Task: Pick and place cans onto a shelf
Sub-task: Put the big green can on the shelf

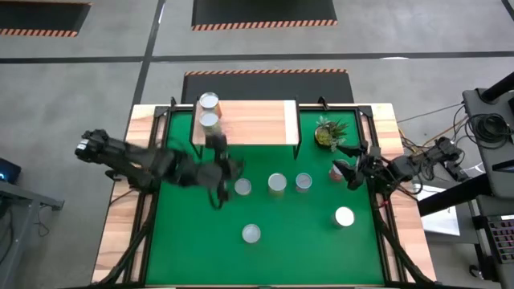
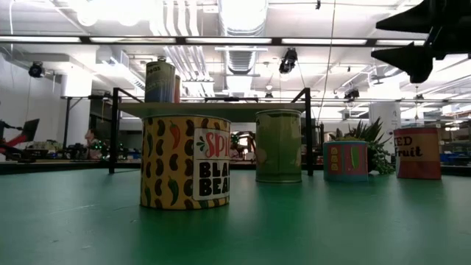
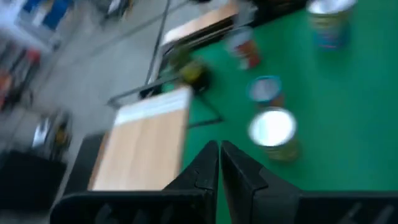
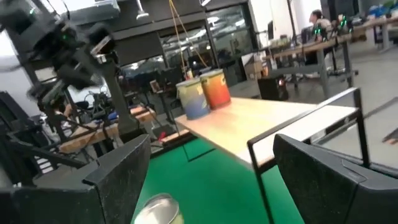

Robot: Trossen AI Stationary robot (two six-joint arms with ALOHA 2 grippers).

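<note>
Two cans [image 1: 209, 111] parked on the shelf [image 1: 255, 122], at its left end; six more scattered on the green desk [image 1: 185, 241]. Left tool [image 1: 215, 144] pinched tight, empty, just off the shelf's front edge. Right tool [image 1: 347, 165] spread wide, empty, hovering beside the plant [image 1: 328, 132].

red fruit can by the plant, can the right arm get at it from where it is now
Probably yes. The right tool hangs open almost directly above the red fruit can, with nothing between them. The potted plant stands close behind the can, so a straight descent looks safest.
</note>
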